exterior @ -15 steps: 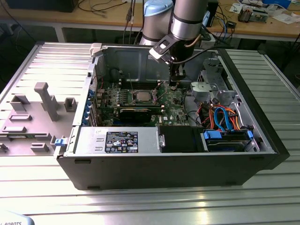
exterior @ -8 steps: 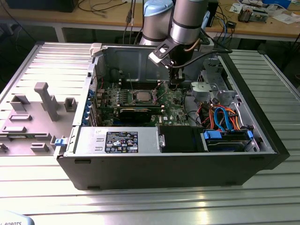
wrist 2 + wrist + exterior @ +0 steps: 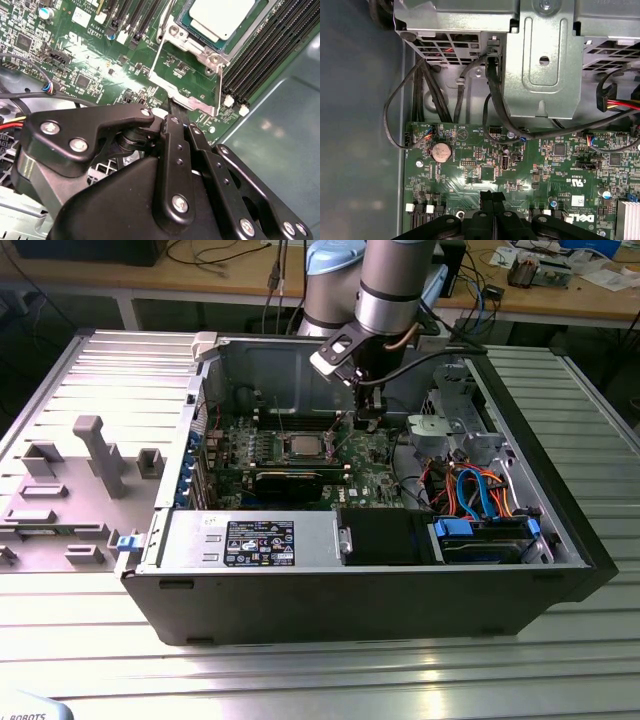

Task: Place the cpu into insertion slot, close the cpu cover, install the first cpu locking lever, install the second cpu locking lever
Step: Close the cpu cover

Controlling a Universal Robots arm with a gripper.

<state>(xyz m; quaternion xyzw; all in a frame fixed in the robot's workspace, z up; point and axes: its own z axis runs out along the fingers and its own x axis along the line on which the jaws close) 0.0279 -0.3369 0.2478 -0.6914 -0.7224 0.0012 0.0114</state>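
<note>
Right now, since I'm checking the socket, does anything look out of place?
The thin square silver metal cover frame is swung open, leaving the flat silver-grey square chip uncovered; the black tool sits at the frame's free edge.

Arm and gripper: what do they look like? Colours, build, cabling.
Arm: silver-grey tube, light blue joint caps, pale block at the wrist. A black cable loops off the wrist. Gripper: matte black, flat linkage bars with silver screw heads, two narrow fingers.
</note>
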